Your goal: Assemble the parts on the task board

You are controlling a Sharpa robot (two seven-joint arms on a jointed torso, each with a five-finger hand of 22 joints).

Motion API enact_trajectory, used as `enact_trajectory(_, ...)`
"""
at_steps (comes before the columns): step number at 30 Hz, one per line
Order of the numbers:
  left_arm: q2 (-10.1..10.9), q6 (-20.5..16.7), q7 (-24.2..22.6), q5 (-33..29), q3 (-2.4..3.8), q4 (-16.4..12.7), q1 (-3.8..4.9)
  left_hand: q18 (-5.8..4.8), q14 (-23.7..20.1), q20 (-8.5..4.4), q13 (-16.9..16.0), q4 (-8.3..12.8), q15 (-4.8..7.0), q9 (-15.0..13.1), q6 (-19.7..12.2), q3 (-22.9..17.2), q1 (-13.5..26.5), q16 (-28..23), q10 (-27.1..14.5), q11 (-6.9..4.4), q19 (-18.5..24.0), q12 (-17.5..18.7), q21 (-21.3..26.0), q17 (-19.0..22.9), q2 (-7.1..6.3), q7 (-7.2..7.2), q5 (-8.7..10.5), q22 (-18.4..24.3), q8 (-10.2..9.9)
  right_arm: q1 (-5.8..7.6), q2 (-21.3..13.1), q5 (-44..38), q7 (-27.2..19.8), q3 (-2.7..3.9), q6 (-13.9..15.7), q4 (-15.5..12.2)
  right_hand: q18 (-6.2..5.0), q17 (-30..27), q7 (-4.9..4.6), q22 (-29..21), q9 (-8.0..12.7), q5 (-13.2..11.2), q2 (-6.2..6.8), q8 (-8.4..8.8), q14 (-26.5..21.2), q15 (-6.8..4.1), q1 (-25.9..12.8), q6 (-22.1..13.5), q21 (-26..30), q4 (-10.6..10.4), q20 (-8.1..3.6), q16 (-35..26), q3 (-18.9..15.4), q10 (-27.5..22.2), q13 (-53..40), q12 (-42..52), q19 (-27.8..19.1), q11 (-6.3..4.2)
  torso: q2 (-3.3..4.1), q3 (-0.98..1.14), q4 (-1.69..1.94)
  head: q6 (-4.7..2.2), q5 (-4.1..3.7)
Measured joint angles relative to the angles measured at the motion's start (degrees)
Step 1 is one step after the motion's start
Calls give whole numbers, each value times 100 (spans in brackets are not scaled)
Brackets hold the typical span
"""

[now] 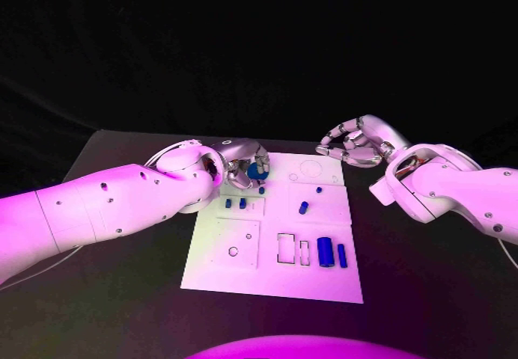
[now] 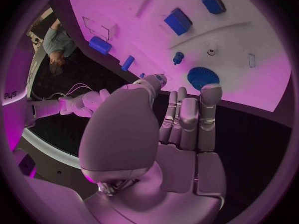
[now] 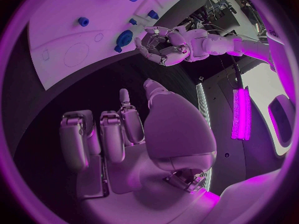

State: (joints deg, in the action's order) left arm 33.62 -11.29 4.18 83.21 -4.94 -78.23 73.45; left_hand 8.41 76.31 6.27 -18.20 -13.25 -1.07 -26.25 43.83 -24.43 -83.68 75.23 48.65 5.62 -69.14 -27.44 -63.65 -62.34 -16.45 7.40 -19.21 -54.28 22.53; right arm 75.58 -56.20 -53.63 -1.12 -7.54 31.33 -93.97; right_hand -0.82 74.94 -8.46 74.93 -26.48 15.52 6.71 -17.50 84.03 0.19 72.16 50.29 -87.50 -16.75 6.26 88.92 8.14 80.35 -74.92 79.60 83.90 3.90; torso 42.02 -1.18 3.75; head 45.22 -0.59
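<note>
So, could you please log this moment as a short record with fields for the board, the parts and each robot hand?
board: white task board lying flat on the black table
parts: small blue pieces on the board, including a round toothed gear and an upright cylinder
left robot hand: over the board's far left corner, fingertips beside the gear; contact unclear
right robot hand: beyond the board's far right corner, fingers curled, holding nothing

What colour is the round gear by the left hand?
Blue; the gear shows best in the left wrist view.
</note>
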Motion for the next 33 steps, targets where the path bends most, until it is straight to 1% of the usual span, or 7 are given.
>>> enact_trajectory(7, -92, 279, -4, 393, -6, 73, -17, -9, 174, -28, 185, -2, 47, 98, 151, 1, -30, 205, 31, -31, -207, 125, -271, -167, 30, -37, 0, -330, -37, 0, 8, -1, 0, 0, 0, 0, 0, 0, 0, -1, 0, 0, 0, 0, 0, 0, 0, 0, 0, 0, 0, 0, 0, 0, 0, 0, 0, 0, -2, 1, -2, 11, -1)
enact_trajectory(9, -114, 378, 8, 465, -7, 92, -21, -93, 202, -32, 225, -18, 35, 117, 187, 17, -30, 226, 31, -31, -213, 132, -313, -191, 30, -35, 0, -381, -37, 0, 12, -1, 0, 0, 0, 1, 0, -1, 0, -1, 1, 0, 0, 0, 0, 0, 0, 0, 0, 0, 0, 0, 0, 0, 0, 0, 0, 0, -3, 1, -1, 13, -5)
enact_trajectory(20, -194, 720, 84, 647, -11, 180, -51, -93, 336, -32, 374, -19, 44, 197, 299, 17, -53, 376, 158, -52, -376, 198, -521, -310, 53, -46, 0, -645, -67, 0, 22, -1, -1, 0, 1, 2, 0, -1, 0, -1, -2, 0, 0, 0, 0, 0, 0, 0, 0, 0, 0, 0, 0, 0, 1, 0, 0, 0, -9, 8, 2, 27, -13)
enact_trajectory(28, -249, 822, 124, 692, -11, 257, -87, -92, 407, -42, 481, 14, 55, 256, 424, -97, -131, 443, 330, -81, -489, 253, -662, -362, 86, -48, 0, -813, -95, 0, 24, -1, -1, 0, 1, 0, 0, -2, 0, -2, -4, 0, 0, 0, 0, 0, 0, 0, 0, 0, 0, 0, 0, 0, 1, 0, 0, 0, -6, 8, 2, 27, -20)
enact_trajectory(29, -254, 826, 128, 694, -12, 267, -92, -108, 407, -42, 496, 12, 55, 263, 438, -131, -131, 443, 357, -74, -489, 253, -662, -365, 86, -54, 0, -827, -95, 0, 24, -1, -1, 0, 1, -1, 0, -2, 0, -2, -4, 0, 0, 0, 0, 0, 0, 0, 0, 0, 0, 0, 0, 0, 1, 0, 0, 0, -6, 7, 2, 27, -23)
enact_trajectory(30, -259, 828, 132, 697, -12, 277, -96, -181, 407, -49, 506, 13, 55, 269, 464, -145, -153, 443, 371, -80, -496, 273, -672, -370, 109, -46, 1, -841, -106, 0, 24, -1, -1, 0, 1, -1, 0, -2, 0, -2, -3, 0, 0, 0, 0, 0, 0, 0, 0, 0, 0, 0, 0, 0, 1, 0, 0, 0, -5, 5, 1, 27, -26)
enact_trajectory(33, -270, 829, 141, 703, -13, 306, -101, -181, 447, -42, 530, 27, 55, 283, 464, -194, -159, 479, 411, -80, -529, 282, -711, -381, 115, -45, 1, -880, -116, 0, 23, -1, -1, 0, 1, -2, 0, -2, 0, -2, -3, 0, 0, 0, 0, 0, 0, 0, 0, 0, 0, 0, 0, 0, 1, 0, 0, 0, -5, 4, 1, 32, -31)
